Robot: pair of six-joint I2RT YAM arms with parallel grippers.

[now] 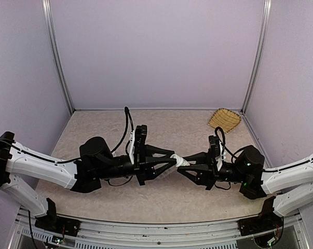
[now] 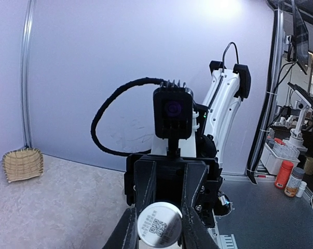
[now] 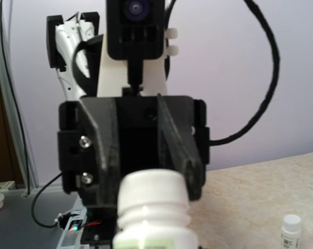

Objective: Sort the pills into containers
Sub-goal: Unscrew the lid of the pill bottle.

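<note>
Pill bottle (image 1: 182,161) hangs in the air over the middle of the table (image 1: 161,199), bridged between your two arms. No loose pills show anywhere, and the compartment box is in none of the views, so you can't yet tell where it lies.

The bottle's long axis runs level along the line joining the arms. Its white cap (image 3: 152,189) points at the left arm and its body runs back toward the right. The right pincer (image 1: 189,163) is pressed together on the body end. The left pincer (image 1: 174,158) is pinching the cap end: in the left wrist view its fingers (image 2: 190,228) hug both sides of a round white face carrying a printed code (image 2: 159,226).

Both pincers are equally near, head to head on one axis. The coming move is probably a twist of the cap, and it turns on keeping that axis straight.

For room, the woven basket (image 1: 225,120) sits well apart at the far right corner. A small white bottle (image 3: 291,232) stands on the table off to one side. The enclosure walls are well apart from both arms.
</note>
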